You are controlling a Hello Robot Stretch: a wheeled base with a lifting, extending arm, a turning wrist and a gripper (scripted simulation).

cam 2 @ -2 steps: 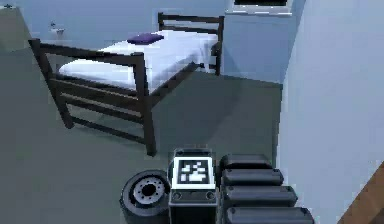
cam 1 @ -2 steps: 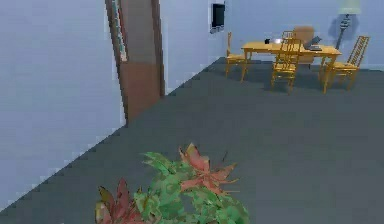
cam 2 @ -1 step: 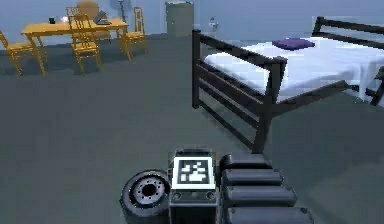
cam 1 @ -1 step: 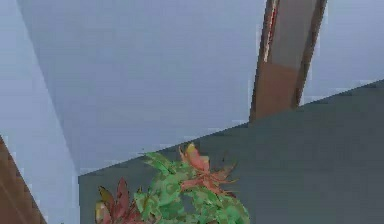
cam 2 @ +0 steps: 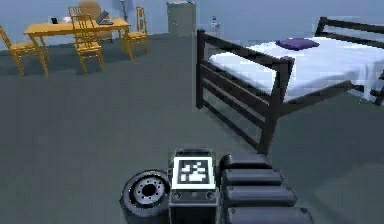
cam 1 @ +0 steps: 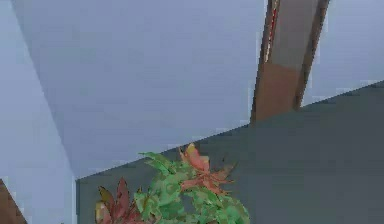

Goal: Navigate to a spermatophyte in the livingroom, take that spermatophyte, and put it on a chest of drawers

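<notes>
**Plant (cam 1: 175, 190) at the bottom of the forward view, no idea what the gripper (cam 2: 148, 194) had**

So the plant poked up at the forward view's bottom edge, about the middle, with green leaves and some red-orange ones mixed in. Its base was cut off by the edge, so I couldn't say what it stood on. Behind it, dark grey floor ran up to a corner of blue-grey walls. Up and to the right of the plant, a brown wooden panel (cam 1: 288, 55) stood against the wall.

In the arm side view, the bed (cam 2: 270, 66) was the big thing: dark slatted frame, white mattress, and a purple pillow (cam 2: 297, 44) near its head end. The arm (cam 2: 255, 195) came up from the bottom edge, nearer than the bed's foot end. It had a white marker square (cam 2: 192, 170) on it, and the gripper's dark round body was just left of that. Its far end was too murky to make out, so I couldn't tell whether it was gripping anything.

Well left of the bed and farther back, a yellow table (cam 2: 62, 29) stood with yellow chairs (cam 2: 88, 45) around it. A grey cabinet (cam 2: 181, 18) stood by the far wall, between the table and the bed.
</notes>
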